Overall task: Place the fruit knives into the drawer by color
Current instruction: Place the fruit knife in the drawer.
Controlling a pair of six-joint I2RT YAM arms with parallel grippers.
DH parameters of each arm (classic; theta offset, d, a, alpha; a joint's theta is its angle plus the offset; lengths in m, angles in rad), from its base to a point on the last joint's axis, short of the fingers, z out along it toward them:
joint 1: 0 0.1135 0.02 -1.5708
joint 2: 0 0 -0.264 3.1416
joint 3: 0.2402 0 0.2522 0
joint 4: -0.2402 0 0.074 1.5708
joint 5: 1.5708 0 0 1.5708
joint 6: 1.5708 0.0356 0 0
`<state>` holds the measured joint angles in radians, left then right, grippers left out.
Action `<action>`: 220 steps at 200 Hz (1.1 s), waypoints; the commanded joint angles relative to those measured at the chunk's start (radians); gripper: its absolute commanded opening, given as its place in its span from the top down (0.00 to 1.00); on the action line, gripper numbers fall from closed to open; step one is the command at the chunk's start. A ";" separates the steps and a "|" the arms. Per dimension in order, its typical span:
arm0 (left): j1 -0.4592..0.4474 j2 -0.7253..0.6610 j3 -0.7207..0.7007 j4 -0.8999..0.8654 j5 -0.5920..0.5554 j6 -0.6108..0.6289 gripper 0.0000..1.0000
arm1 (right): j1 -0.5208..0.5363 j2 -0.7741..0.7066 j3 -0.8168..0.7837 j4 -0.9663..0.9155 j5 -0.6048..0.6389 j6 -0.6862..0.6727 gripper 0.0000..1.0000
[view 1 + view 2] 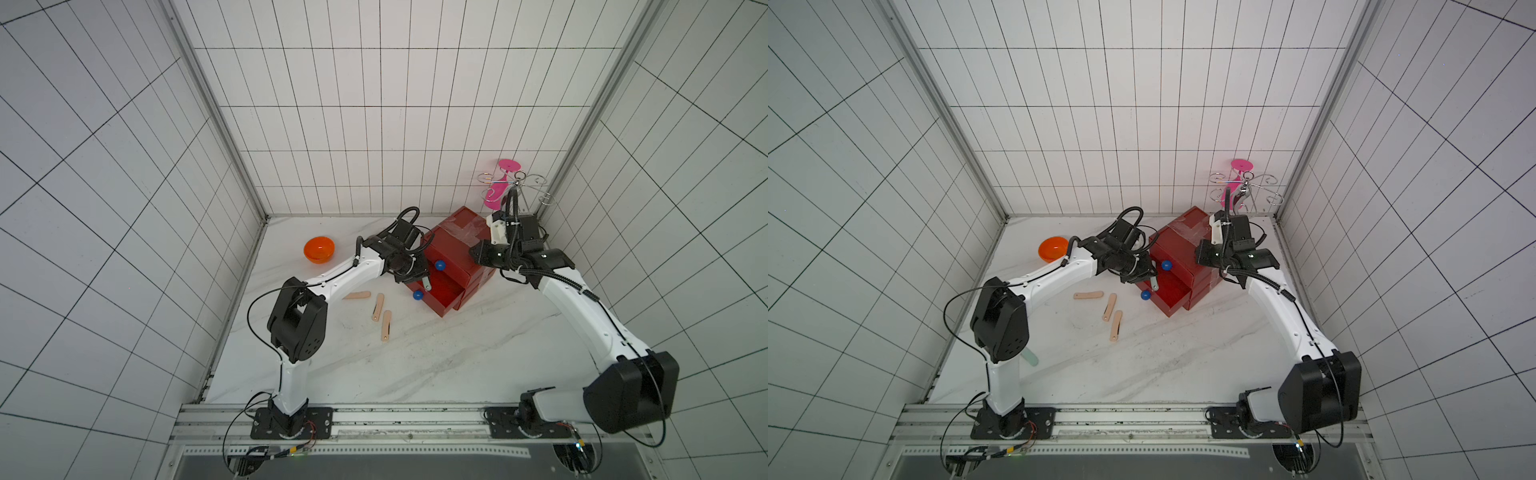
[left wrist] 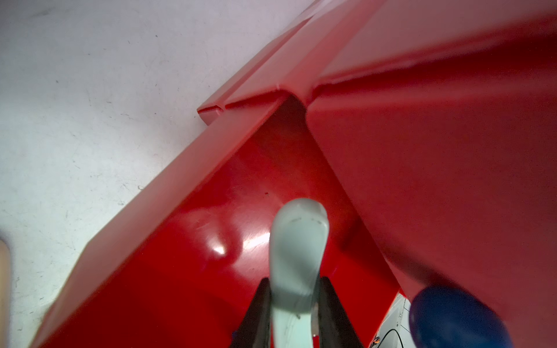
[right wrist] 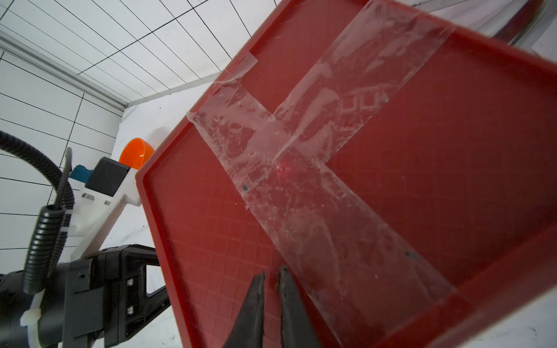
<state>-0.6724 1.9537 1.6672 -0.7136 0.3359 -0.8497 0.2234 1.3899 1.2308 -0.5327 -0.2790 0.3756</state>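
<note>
The pale mint knife [image 2: 297,250] runs off the bottom edge of the left wrist view, its lower end lost between the left gripper's [image 2: 294,279] fingers. The blue knob [image 2: 452,319] is blurred and cropped at the corner. A peach-pink knife [image 2: 3,271] is just a sliver at the edge. In a top view, a second mint knife [image 1: 1032,358] peeks from behind the left arm's elbow [image 1: 1000,328], mostly covered.

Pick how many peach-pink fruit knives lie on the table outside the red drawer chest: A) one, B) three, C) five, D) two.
B: both top views show three peach-pink fruit knives lying apart on the table, beside the drawer.
</note>
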 commanded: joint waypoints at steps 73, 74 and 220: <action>0.005 0.002 0.030 -0.016 -0.018 0.002 0.69 | 0.037 0.083 -0.099 -0.398 -0.036 -0.004 0.86; 0.004 0.002 0.030 -0.016 -0.018 0.002 0.69 | 0.037 0.084 -0.099 -0.398 -0.036 -0.004 0.86; 0.012 -0.101 0.246 -0.224 -0.137 0.094 0.63 | 0.037 0.081 -0.085 -0.407 -0.034 -0.010 0.86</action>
<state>-0.6720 1.9282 1.8423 -0.8356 0.2787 -0.8104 0.2234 1.3891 1.2327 -0.5346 -0.2790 0.3756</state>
